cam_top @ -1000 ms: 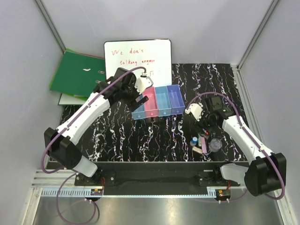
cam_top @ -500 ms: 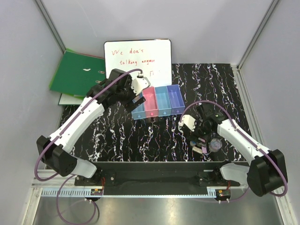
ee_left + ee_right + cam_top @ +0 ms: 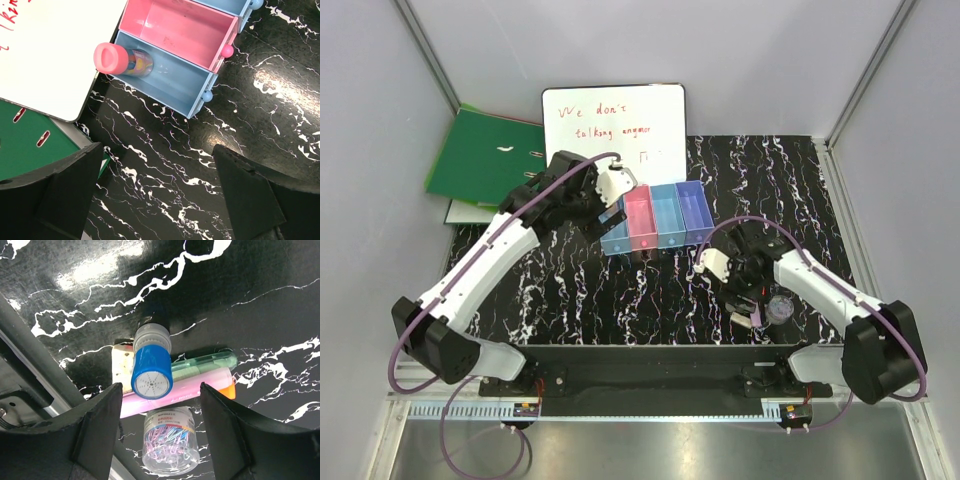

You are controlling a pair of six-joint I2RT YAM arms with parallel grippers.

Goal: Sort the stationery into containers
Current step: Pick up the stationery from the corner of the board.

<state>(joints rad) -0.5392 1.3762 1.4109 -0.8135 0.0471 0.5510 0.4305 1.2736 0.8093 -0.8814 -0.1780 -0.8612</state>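
Observation:
The containers (image 3: 665,214) are a joined row of light blue, pink, light blue and purple bins at mid-table. A pink-capped cylinder (image 3: 122,59) lies in the end light blue bin (image 3: 170,82), beside the pink bin (image 3: 190,27). My left gripper (image 3: 160,200) hangs open over bare table just in front of that bin, holding nothing. My right gripper (image 3: 165,425) is open, its fingers either side of a pile: a blue-capped tube (image 3: 151,367), a green stick (image 3: 205,364), a pink bar (image 3: 190,389) and a clear round pot (image 3: 170,440) of paper clips. The pot (image 3: 780,306) shows beside the right gripper (image 3: 745,285).
A whiteboard (image 3: 613,125) with red writing leans at the back, right behind the bins. A green ring binder (image 3: 485,155) lies at the back left. Grey walls close in both sides. The table's near edge and rail (image 3: 30,365) run close to the pile.
My right arm has swung left and down onto the pile and its jaws have narrowed a little. My left gripper has drawn slightly back from the bins, still open.

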